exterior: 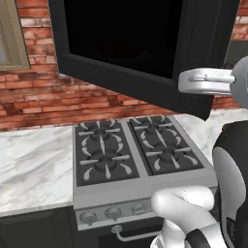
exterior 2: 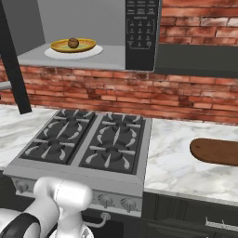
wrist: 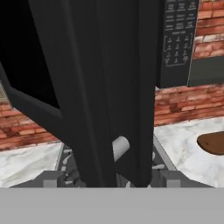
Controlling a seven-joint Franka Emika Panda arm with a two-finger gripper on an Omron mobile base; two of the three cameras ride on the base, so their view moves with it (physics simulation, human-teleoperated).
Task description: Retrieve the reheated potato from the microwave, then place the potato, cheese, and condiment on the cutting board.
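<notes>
The right base view looks into the open microwave, where the potato sits on a yellow plate. The left base view shows the swung-out door and my hand in front of it. The hand view faces the door's edge; whether the gripper is open I cannot tell. Below lies a stove in a marble counter, with the board at right and a brick wall behind.
</notes>
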